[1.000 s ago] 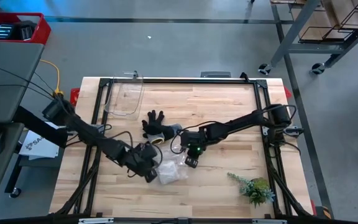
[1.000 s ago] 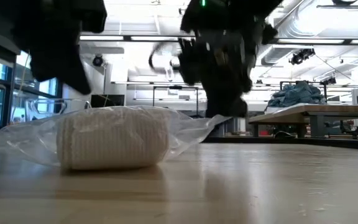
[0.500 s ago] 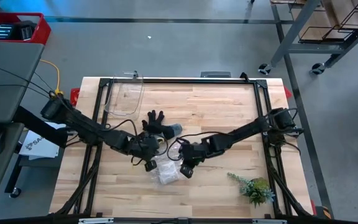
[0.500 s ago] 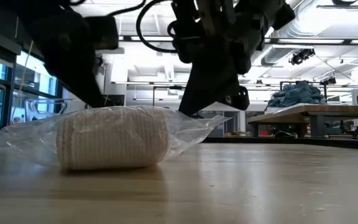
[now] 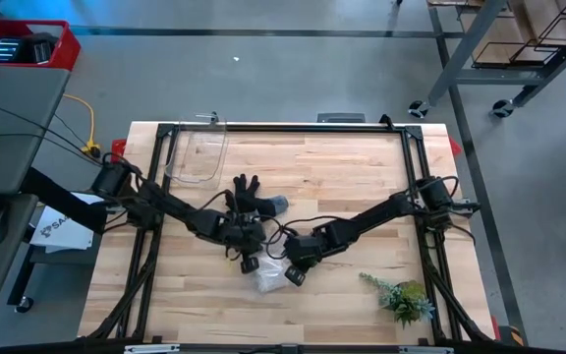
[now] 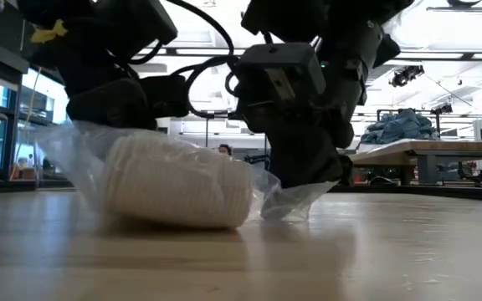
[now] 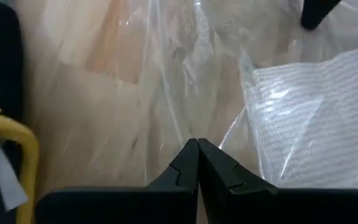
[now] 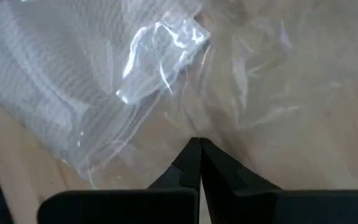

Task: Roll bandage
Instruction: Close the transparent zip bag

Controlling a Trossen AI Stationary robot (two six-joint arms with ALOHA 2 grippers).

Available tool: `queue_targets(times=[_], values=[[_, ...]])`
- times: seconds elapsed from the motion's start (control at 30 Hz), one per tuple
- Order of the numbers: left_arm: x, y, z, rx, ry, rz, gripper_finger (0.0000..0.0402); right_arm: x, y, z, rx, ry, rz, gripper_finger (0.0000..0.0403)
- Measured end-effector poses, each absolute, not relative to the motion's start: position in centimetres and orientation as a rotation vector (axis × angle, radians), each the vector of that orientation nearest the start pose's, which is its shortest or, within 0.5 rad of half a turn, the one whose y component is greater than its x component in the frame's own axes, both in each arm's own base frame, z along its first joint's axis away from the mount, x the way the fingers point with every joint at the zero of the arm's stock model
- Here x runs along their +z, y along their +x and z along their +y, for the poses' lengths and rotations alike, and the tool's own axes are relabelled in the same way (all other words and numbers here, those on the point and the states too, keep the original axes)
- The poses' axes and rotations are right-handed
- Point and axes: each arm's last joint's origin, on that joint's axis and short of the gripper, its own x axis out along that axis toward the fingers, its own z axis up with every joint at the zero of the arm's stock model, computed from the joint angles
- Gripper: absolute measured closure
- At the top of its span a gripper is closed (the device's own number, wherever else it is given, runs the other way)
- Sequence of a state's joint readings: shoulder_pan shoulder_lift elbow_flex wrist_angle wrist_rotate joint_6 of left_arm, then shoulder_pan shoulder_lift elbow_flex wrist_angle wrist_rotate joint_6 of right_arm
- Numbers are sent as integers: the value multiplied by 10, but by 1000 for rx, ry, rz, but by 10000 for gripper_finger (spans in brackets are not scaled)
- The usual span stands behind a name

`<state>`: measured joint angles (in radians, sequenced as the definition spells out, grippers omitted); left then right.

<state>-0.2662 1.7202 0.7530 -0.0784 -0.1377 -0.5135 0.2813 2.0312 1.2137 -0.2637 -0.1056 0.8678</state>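
Note:
The bandage (image 6: 178, 180) is a white gauze roll inside a crinkly clear plastic bag (image 5: 271, 279) that lies near the table's middle. The roll also shows in the left wrist view (image 7: 316, 118) and the right wrist view (image 8: 36, 74). My left gripper (image 5: 247, 264) is shut and touches the bag's left end. My right gripper (image 5: 293, 276) is shut and touches the bag's right end. The roll lies tilted in the bag, its right part low on the table. My left gripper presses on the clear plastic (image 7: 185, 127) of the bag's left end with its two shut fingertips, beside the roll. It comes slanting down from the table's left. That end of the bag (image 6: 74, 146) stands raised off the table. My right gripper presses on the loose plastic (image 8: 191, 124) of the bag's right end with its two shut fingertips, clear of the roll. It comes slanting down from the table's right. That flap (image 6: 295, 201) sits low, at the table's surface.
A black-and-grey work glove (image 5: 247, 201) lies just beyond the bag. A clear plastic container (image 5: 197, 152) stands at the far left. A small green plant (image 5: 402, 298) lies at the near right. Bare wood lies toward the near edge and far right.
My right gripper has moved toward the near edge and down to the bag's right end. My left gripper has moved down to the bag's left end. The bag's left end has risen, and the roll inside has tipped and slid toward the right.

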Motion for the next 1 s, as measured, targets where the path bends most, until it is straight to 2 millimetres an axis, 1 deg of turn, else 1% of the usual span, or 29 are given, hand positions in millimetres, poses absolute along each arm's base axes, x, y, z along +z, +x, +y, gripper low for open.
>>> queue_targets(times=[0.13, 0.2, 0.27, 0.4, 0.47, 0.53, 0.57, 0.63, 0.73, 0.8, 0.9, 1.0], values=[[129, 279, -71, 151, -266, 1006, 401, 121, 375, 112, -113, 646, 1165, 403], [145, 277, -70, 145, -283, 956, 401, 127, 374, 112, -99, 654, 1160, 403], [161, 273, -69, 146, -313, 905, 401, 136, 373, 111, -88, 655, 1138, 403], [183, 263, -70, 219, -369, 820, 401, 164, 373, 103, -68, 633, 1034, 403], [190, 260, -75, 258, -393, 764, 401, 168, 376, 94, -89, 629, 1005, 403], [188, 259, -83, 303, -412, 736, 401, 168, 379, 82, -116, 629, 989, 403], [184, 259, -87, 326, -414, 735, 401, 169, 381, 74, -134, 632, 974, 403], [175, 261, -95, 347, -427, 733, 401, 164, 385, 58, -171, 640, 963, 403], [158, 265, -103, 367, -446, 762, 401, 150, 391, 32, -205, 671, 983, 403], [151, 267, -106, 381, -480, 770, 401, 149, 394, 20, -192, 693, 967, 403], [140, 268, -109, 408, -496, 795, 401, 149, 394, 10, -178, 680, 979, 403], [135, 269, -110, 412, -495, 811, 401, 145, 391, 9, -156, 670, 1023, 403]])
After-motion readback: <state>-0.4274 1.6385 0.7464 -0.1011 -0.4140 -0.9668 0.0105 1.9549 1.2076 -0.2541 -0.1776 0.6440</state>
